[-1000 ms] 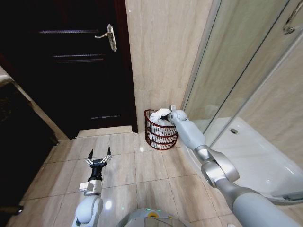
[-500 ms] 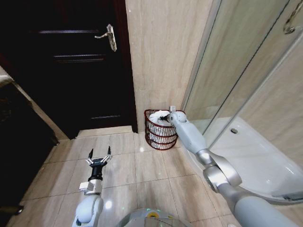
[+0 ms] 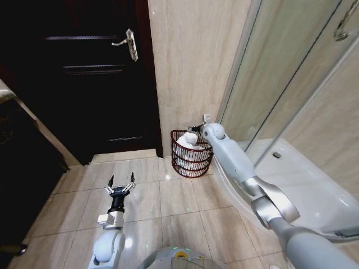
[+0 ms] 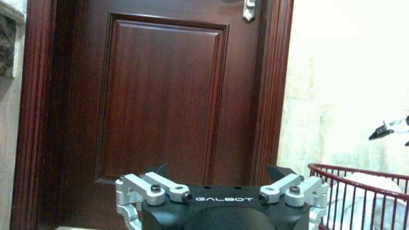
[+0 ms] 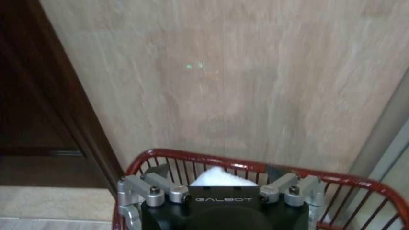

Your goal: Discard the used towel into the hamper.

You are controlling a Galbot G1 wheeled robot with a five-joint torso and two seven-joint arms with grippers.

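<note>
Beige tiled bathroom floor, dark wooden door (image 3: 84, 73) at 11 o'clock. Head view: round reddish-brown wire hamper (image 3: 190, 159) upright, axis vertical, mouth up; crumpled white towel (image 3: 189, 140) inside, no clear long axis; right gripper (image 3: 196, 130) above rim, finger spread unclear. Left gripper (image 3: 121, 186) at 7 o'clock, spread, empty. Left wrist view: hamper rim (image 4: 357, 175) at 4 o'clock. Right wrist view: towel (image 5: 221, 178) beneath the gripper — likely soft, light; pinch any fold.

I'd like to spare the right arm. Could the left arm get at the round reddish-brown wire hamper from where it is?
Probably not without moving: the left gripper hangs open over the floor tiles, well short of the round reddish-brown wire hamper. Nothing stands between them. The right gripper is above its rim.
</note>
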